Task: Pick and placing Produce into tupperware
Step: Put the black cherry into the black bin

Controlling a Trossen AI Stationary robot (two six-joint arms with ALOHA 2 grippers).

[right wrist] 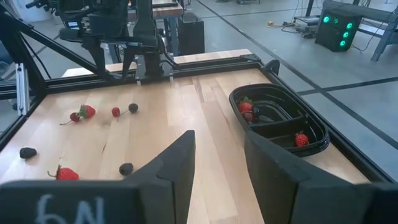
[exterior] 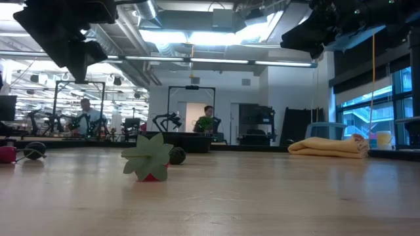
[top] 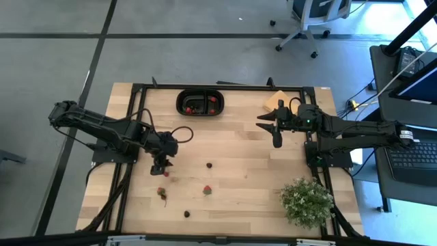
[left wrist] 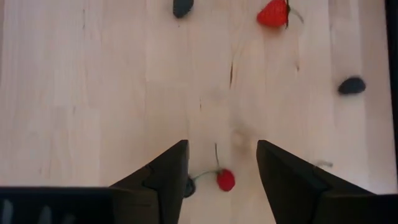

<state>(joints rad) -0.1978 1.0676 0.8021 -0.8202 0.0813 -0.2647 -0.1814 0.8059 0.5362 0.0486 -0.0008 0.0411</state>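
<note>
black oval tupperware (top: 200,102) holds some red produce (right wrist: 247,106); other pieces (top: 207,190) lie scattered on the wood.

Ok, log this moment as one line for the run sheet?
left claw: open above small red fruit | right claw: open, empty, waiting near tupperware | tupperware: some red pieces inside | loose produce on table

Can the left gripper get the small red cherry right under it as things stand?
Probably yes. The left gripper hangs above the table with its fingers open, and the cherry lies between them in the left wrist view. Nothing covers it; only a small dark piece on its stem sits close by.
</note>
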